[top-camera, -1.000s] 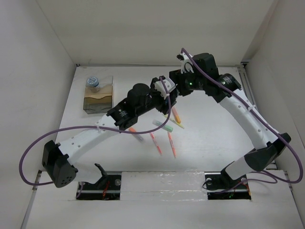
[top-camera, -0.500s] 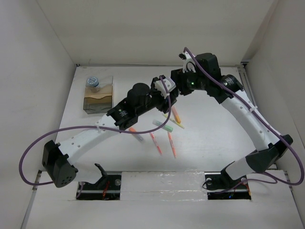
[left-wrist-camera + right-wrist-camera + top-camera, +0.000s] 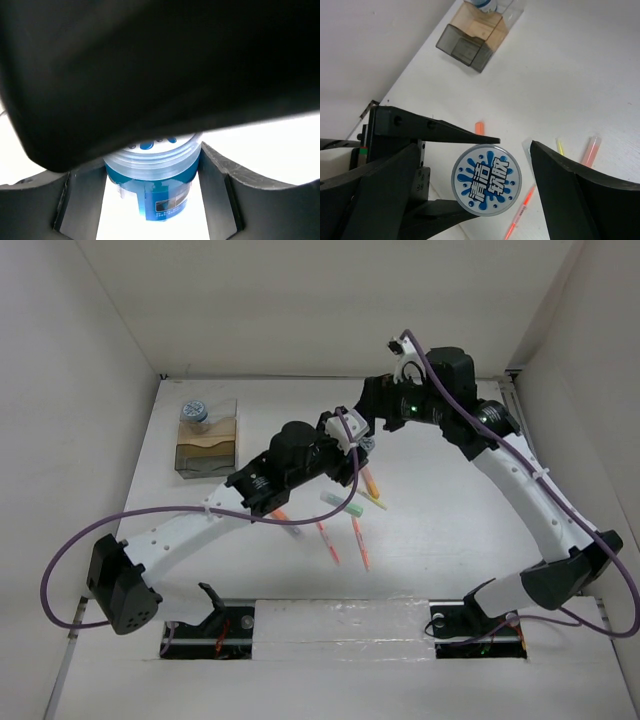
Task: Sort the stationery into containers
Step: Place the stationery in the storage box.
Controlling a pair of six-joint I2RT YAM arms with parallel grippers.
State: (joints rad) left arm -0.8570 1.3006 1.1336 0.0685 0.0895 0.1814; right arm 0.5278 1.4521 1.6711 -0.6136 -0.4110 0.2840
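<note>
Right, nearest first: both arm bases sit at the near edge of the table (image 3: pixel 450 540). The left arm (image 3: pixel 180 530) sweeps up and inward, and the right arm (image 3: pixel 530 500) arches over from the other side.

Mid-table, loose stationery lies scattered below the left wrist. A thin orange pen (image 3: pixel 326 541) and a second orange pen (image 3: pixel 360 544) lie roughly parallel. A light green highlighter (image 3: pixel 346 506) lies just beyond them, with a pale yellow pen (image 3: pixel 374 503) beside it. A pink-orange highlighter (image 3: pixel 370 480) lies a little farther back. An orange stub (image 3: pixel 279 512) pokes out from under the left forearm.

Past the pens, the two grippers meet above the table. The left gripper (image 3: pixel 150 200) is clamped on a blue-and-white cylinder (image 3: pixel 486 179), one finger on each side of its body. The cylinder is held up off the table, its printed round lid facing the right wrist camera. The right gripper (image 3: pixel 368 415) hovers just beside it, jaws spread wide. Its fingers (image 3: pixel 580 195) stand clear of the cylinder on both sides and touch nothing.

Far left, well apart from the pens, stands the organiser tray (image 3: pixel 205 455), layered cream, tan and dark brown. A second cylinder (image 3: pixel 195 414) sits upright in its farthest compartment. I cannot tell what the nearer compartments hold.
</note>
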